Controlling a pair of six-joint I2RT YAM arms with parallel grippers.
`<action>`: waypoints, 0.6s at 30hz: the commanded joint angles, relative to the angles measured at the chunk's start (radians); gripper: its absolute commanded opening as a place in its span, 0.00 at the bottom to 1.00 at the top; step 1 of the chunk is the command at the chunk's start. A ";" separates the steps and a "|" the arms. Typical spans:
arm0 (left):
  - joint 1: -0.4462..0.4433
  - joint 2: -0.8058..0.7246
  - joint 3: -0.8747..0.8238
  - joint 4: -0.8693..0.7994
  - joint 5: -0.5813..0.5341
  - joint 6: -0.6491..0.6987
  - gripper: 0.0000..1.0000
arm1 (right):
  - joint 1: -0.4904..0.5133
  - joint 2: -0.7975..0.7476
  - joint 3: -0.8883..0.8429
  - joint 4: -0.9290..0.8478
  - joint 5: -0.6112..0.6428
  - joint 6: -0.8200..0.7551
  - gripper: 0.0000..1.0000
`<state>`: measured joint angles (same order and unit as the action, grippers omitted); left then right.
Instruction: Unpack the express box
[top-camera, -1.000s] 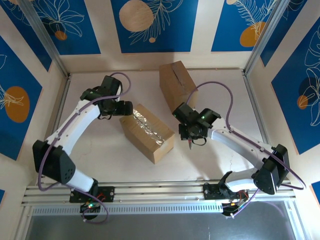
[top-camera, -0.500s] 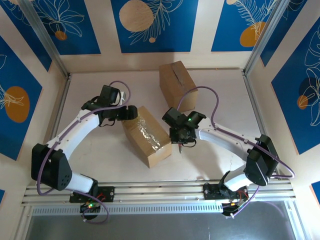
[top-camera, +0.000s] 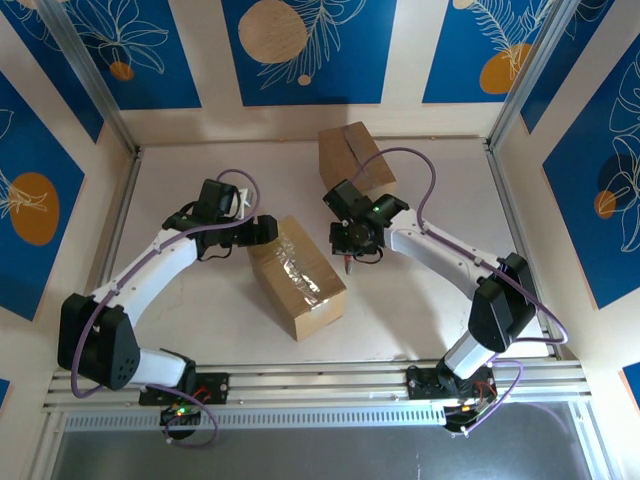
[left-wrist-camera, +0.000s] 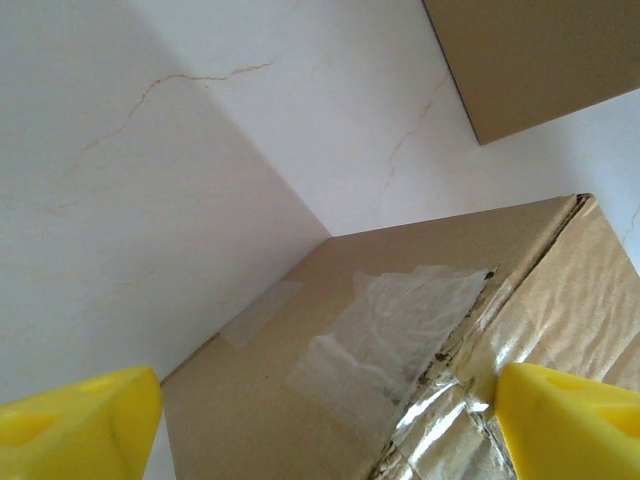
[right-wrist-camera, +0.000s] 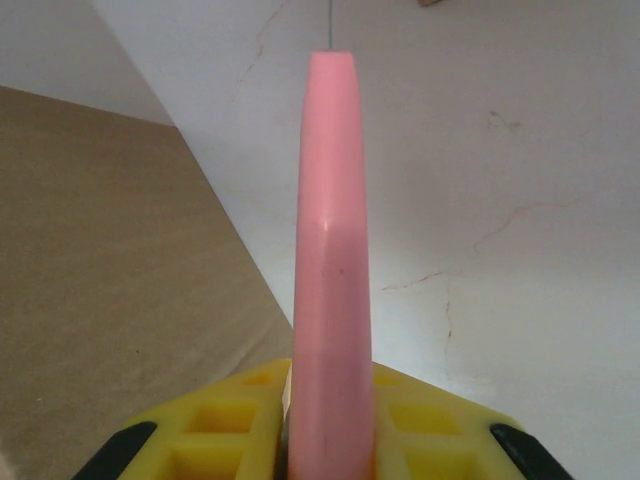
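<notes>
Top external view: the taped cardboard box (top-camera: 297, 278) is seen lying slantwise in the middle of the table (top-camera: 190, 320), its taped seam turned upward so that it can be reached from above. The left gripper (top-camera: 262, 230) is held at the box's far-left end with its jaws spread wide. In the left wrist view its yellow fingers (left-wrist-camera: 78, 420) are seen on either side of that end, presumably so that the box can be braced; whether cardboard is touched cannot be told. The right gripper (top-camera: 348, 255) is clenched on a pink tool (right-wrist-camera: 330, 250). The tool's thin metal tip is pointed down just beside the box's right side, apparently readied for slitting the clear tape (left-wrist-camera: 385, 335). A second cardboard box (top-camera: 353, 170) is left at the back of the table, apart from the taped one.
</notes>
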<state>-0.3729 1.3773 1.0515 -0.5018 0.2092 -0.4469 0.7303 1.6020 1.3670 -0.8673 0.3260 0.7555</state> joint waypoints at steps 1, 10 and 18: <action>-0.009 0.017 -0.030 -0.051 -0.036 0.008 0.87 | -0.007 -0.012 0.005 -0.012 -0.028 -0.018 0.00; -0.009 0.013 0.011 -0.056 -0.078 0.023 0.90 | -0.031 -0.136 -0.075 -0.078 0.045 0.012 0.00; 0.005 0.025 0.090 -0.061 -0.118 0.057 0.93 | 0.052 -0.332 -0.279 -0.195 0.060 0.120 0.00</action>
<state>-0.3752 1.3907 1.1019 -0.5312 0.1429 -0.4221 0.7437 1.3155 1.1431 -0.9825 0.3817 0.8104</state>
